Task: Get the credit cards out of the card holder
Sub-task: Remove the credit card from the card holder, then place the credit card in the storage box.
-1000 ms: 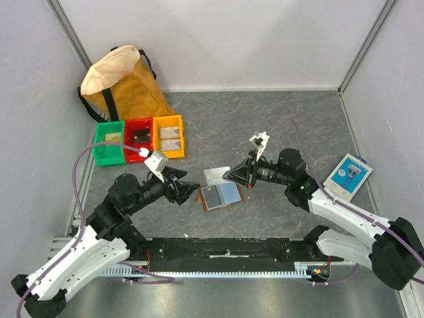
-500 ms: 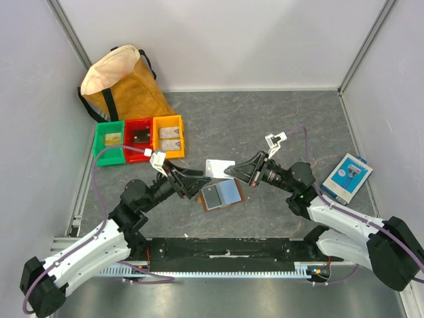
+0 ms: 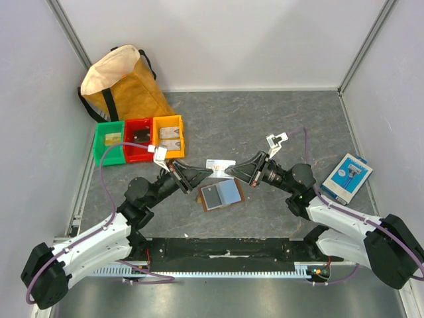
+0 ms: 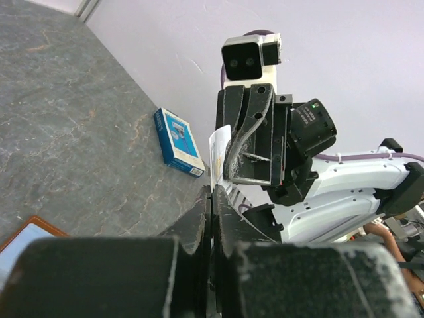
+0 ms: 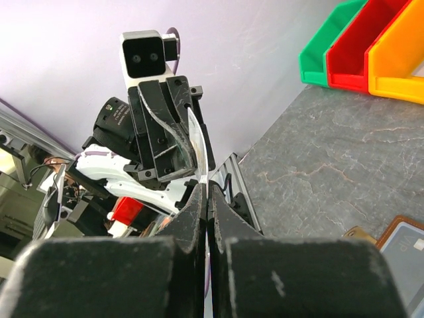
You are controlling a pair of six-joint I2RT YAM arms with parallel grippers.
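Observation:
A white credit card (image 3: pixel 220 163) hangs in the air between both grippers, above the table. My left gripper (image 3: pixel 209 171) is shut on its left end and my right gripper (image 3: pixel 229 171) is shut on its right end. The left wrist view shows the card edge-on (image 4: pixel 217 154), running from my left gripper (image 4: pixel 212 192) to the right one. In the right wrist view the same card (image 5: pixel 198 142) runs out from my right gripper (image 5: pixel 206 189). The brown card holder (image 3: pixel 222 195) lies open on the table below, with a grey card (image 3: pixel 212 197) in its left half.
Green (image 3: pixel 109 143), red (image 3: pixel 138 140) and orange (image 3: pixel 168 136) bins stand at the back left, in front of a tan bag (image 3: pixel 122 83). A blue-and-white packet (image 3: pixel 348 176) lies at the right, by the wall.
My right gripper lifted the white card off the card holder. My left gripper swung in from the left and shut on the card's other end.

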